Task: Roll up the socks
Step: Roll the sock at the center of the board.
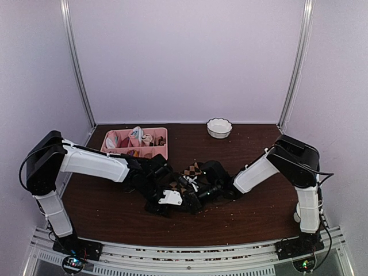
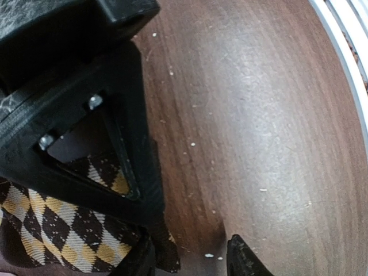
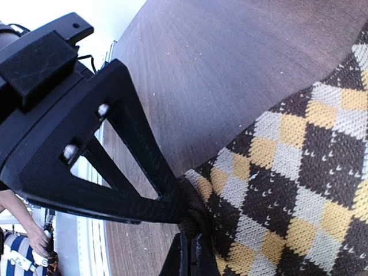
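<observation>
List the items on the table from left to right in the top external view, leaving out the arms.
pink tray → argyle sock → white bowl

Dark brown wood table -- grain visible, pale specks scattered on it, soft sheen in the left wrist view. Plain pale lavender back wall, with a left side wall and a right side wall of the same colour. A thin metal left pole and right pole stand at the back corners, leaning outward. Metal rail along the near edge. Light even, diffuse -- no hard shadows.
</observation>
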